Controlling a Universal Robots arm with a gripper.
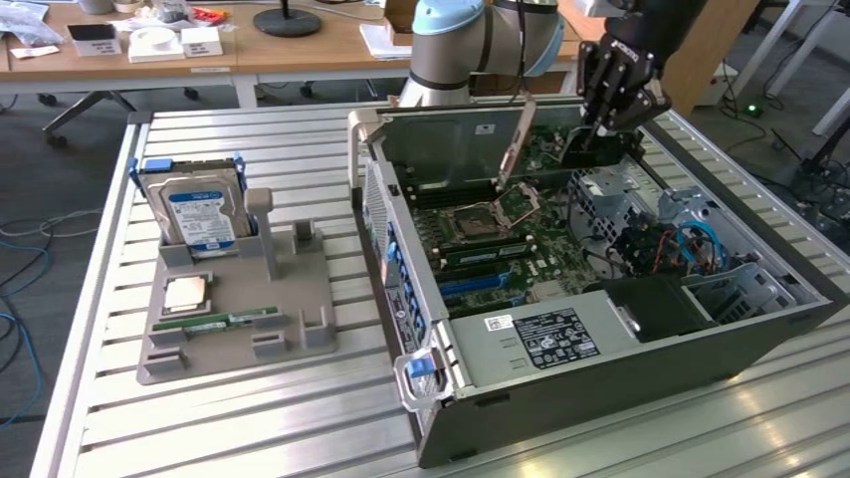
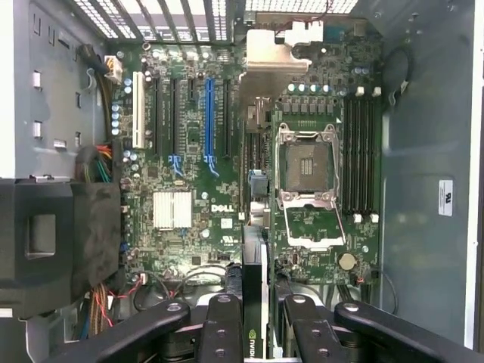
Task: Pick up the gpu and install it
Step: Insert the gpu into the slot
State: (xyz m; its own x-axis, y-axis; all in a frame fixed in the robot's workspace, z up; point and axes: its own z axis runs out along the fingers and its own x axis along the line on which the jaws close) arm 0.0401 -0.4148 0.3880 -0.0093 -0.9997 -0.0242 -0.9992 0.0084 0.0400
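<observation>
Ribbed aluminium table (image 1: pixel 266 418): open grey tower case (image 1: pixel 598 368), green DELL motherboard (image 2: pixel 189 189). Black gripper (image 2: pixel 261 302) fingers (image 2: pixel 223 325) pinching gpu (image 2: pixel 253 287) (NVIDIA-marked, edge-on) above motherboard, near case's far edge.

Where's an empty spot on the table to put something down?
The bare table slats between the grey holder and the near edge are free, and so is the strip beyond the hard drive. Inside the computer case is crowded, with the gripper holding the gpu there.
</observation>
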